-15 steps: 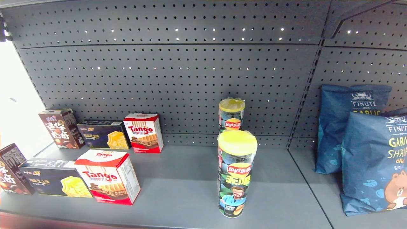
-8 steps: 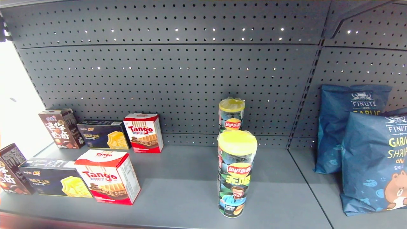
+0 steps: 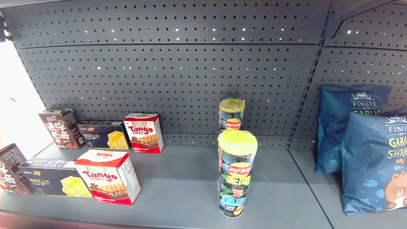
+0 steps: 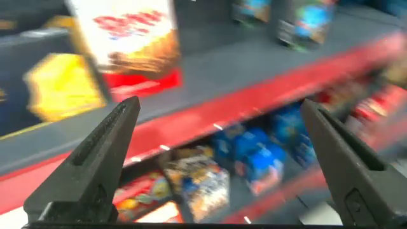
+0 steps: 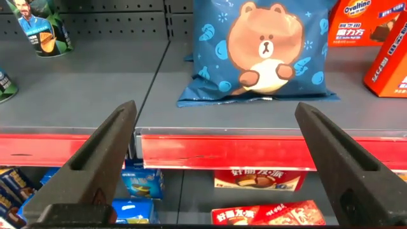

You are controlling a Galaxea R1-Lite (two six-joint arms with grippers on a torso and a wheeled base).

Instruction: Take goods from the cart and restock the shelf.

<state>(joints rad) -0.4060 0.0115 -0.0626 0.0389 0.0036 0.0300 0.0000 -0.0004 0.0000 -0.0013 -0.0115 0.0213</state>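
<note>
We see left gripper [image 4: 219, 105], jaws spread wide, holding nothing, before red shelf edge [image 4: 254, 98], wafer box [image 4: 124, 38] beyond it | right gripper [image 5: 215, 107], likewise wide and bare, before same edge, bear snack bag [image 5: 257, 51] beyond it | upright chip can [image 3: 237, 173] behind edge | we cannot tell which arm is nearer the cart

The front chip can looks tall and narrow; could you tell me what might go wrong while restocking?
A nudge could topple the front chip can onto the rear can standing behind it. The bear bag lies near the shelf edge; a rising right gripper might snag it.
</note>
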